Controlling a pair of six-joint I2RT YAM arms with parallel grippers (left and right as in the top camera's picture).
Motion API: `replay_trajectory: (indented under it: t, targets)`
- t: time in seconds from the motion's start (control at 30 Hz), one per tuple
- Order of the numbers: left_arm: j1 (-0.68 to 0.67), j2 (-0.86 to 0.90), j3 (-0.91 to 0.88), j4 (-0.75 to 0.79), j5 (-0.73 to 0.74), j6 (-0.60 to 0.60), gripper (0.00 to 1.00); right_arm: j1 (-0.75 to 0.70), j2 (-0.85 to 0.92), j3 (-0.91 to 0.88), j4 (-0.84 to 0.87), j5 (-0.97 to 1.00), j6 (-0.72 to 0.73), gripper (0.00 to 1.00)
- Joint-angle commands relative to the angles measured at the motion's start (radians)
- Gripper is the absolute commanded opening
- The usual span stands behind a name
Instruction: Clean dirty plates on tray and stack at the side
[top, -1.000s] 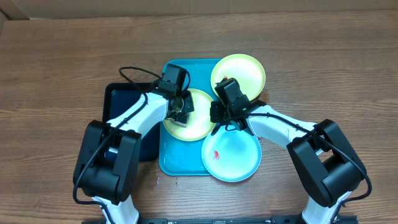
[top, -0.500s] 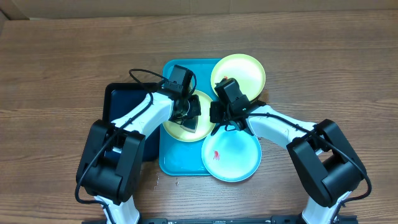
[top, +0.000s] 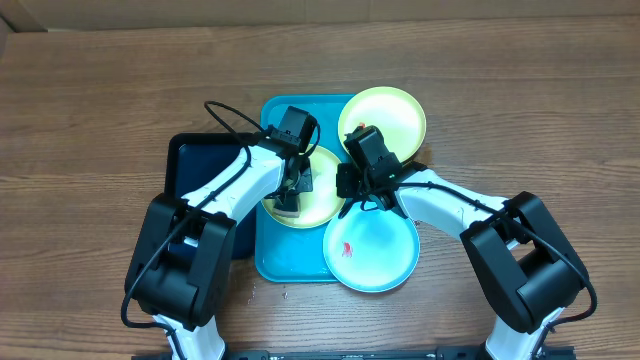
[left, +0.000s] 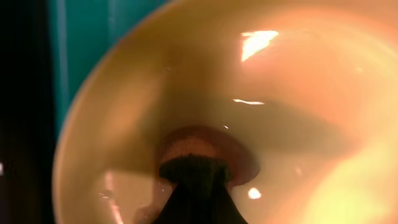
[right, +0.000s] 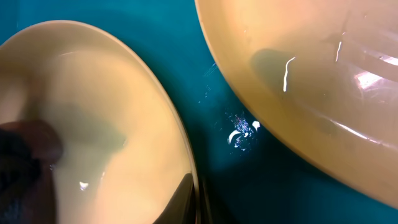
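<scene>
Overhead: left gripper (top: 294, 189), jaws together, tip down on lime-green-rimmed round plate (top: 320, 206), mid-left of turquoise rectangular plastic tray (top: 272, 256). Right gripper (top: 344, 183), jaws together, at that plate's right rim.

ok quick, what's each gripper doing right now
left gripper: closed on a dark sponge, pressed to the middle green plate.
right gripper: closed, apparently pinching that plate's rim.

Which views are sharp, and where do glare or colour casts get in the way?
Overhead: sharp, evenly lit, no glare on the table. Left wrist: too close, soft focus, orange cast, white glare patches on the plate. Right wrist: also soft, with small glints on the tray.
</scene>
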Motion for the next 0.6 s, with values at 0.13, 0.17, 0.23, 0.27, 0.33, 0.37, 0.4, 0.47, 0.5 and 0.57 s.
replay_trajectory:
  t: [0.13,0.17,0.23,0.27,0.33,0.37,0.4,0.47,0.5,0.57]
  targets:
    - [0.009,0.030,-0.007,0.020,-0.185,0.069,0.04,0.005,0.014,0.023,0.008,0.002,0.009,0.04]
    - [0.009,0.030,-0.007,0.032,-0.184,0.079,0.04,0.005,0.014,0.023,0.008,0.002,0.009,0.04]
    - [0.009,0.030,-0.007,0.050,-0.176,0.087,0.04,0.005,0.014,0.023,0.007,0.002,0.009,0.04]
    - [0.009,0.030,-0.007,0.059,-0.164,0.097,0.04,0.005,0.014,0.023,0.005,0.002,0.009,0.04]
    - [0.009,0.035,-0.007,0.078,-0.126,0.127,0.04,0.005,0.014,0.023,0.003,0.002,0.009,0.04]
    - [0.009,0.039,-0.007,0.086,-0.108,0.137,0.04,0.005,0.014,0.023,0.002,0.002,0.009,0.04]
    - [0.009,0.046,-0.007,0.093,-0.087,0.148,0.04,0.005,0.014,0.023,0.001,0.002,0.009,0.04]
    - [0.009,0.064,-0.007,0.104,-0.042,0.171,0.04,0.005,0.014,0.023,0.001,0.002,0.009,0.04]
    - [0.009,0.076,-0.007,0.108,-0.020,0.182,0.04,0.005,0.014,0.023,0.001,0.002,0.009,0.04]
    - [0.009,0.094,-0.007,0.109,0.032,0.216,0.04,0.005,0.014,0.023,0.001,0.003,0.009,0.04]
